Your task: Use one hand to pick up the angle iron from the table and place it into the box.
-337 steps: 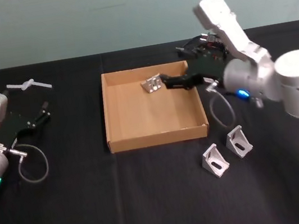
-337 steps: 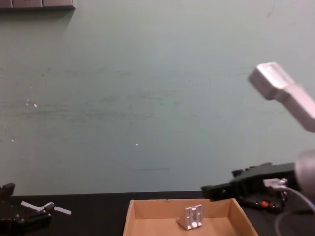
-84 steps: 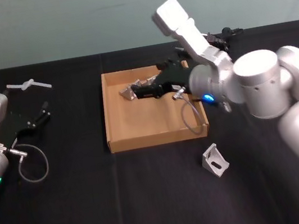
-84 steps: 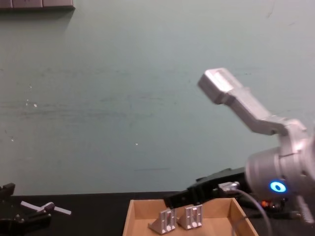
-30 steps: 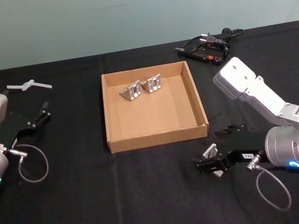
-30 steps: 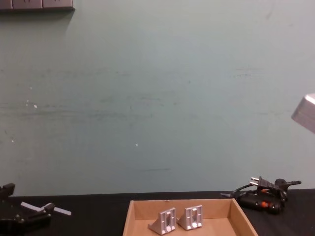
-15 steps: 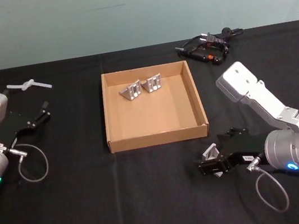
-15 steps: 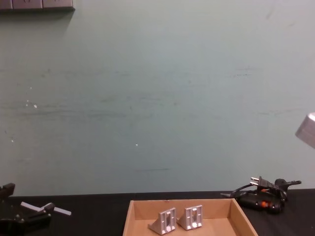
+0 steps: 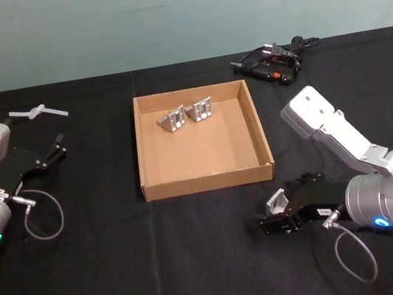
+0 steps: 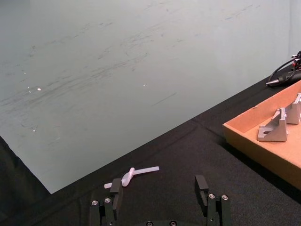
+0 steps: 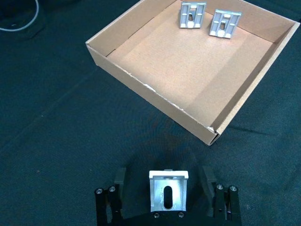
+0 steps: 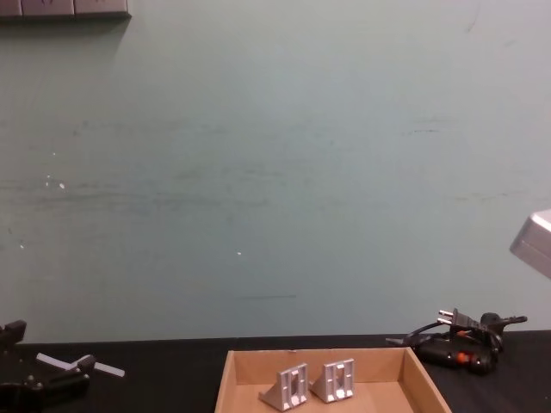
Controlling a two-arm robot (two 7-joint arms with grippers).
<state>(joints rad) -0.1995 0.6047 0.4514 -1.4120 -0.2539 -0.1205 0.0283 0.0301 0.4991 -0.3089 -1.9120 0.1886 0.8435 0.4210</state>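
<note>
Matte black table (image 9: 127, 278) runs wider than the head view, and the brown cardboard box (image 9: 136, 146) sits at its middle. The left gripper (image 9: 55, 149) is parked at the table's left edge; the left wrist view looks out between its fingers (image 10: 202, 184), which stand apart around nothing.

The right gripper (image 9: 281, 210) is low over the table just in front of the box's right front corner. From the head camera the angle iron (image 9: 276, 201) there is a small silver wedge against the black fingers. The right wrist view adds what that angle cannot tell: the fingers (image 11: 120, 178) are spread to either side of the angle iron (image 11: 168, 190), with dark gaps between metal and pads, so nothing is clamped. The piece stands on the table with its slotted face towards that camera, bright aluminium, one oval slot down its middle.

The chest view gives a side look at two more angle irons (image 12: 293, 385) (image 12: 337, 381) standing side by side against the box's far wall. A black corded tool (image 9: 269, 61) lies behind the box, and a white plastic piece (image 9: 35, 111) lies far left.
</note>
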